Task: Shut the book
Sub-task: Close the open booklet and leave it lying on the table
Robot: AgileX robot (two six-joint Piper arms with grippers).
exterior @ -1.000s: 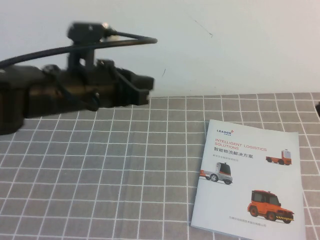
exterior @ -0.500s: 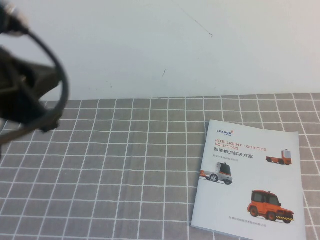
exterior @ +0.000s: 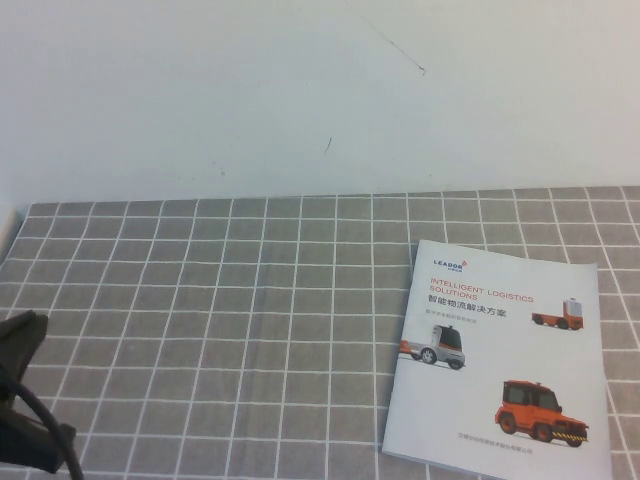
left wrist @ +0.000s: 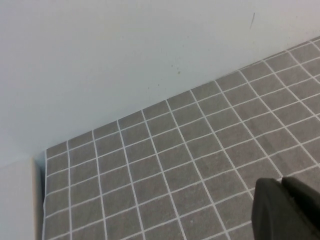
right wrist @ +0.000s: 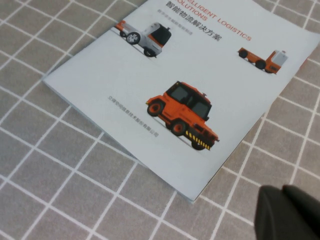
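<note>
High view: your book lies shut, cover up, near right on the worktop, so closing looks done. Left gripper hangs near left, right gripper by the book's near right corner. You cannot tell either's grip state.

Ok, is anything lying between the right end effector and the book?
Nothing visible: only bare grey tiled mat separates the right end effector from the closed white booklet with orange vehicles on its cover. The left end effector is over the mat's left side.
</note>
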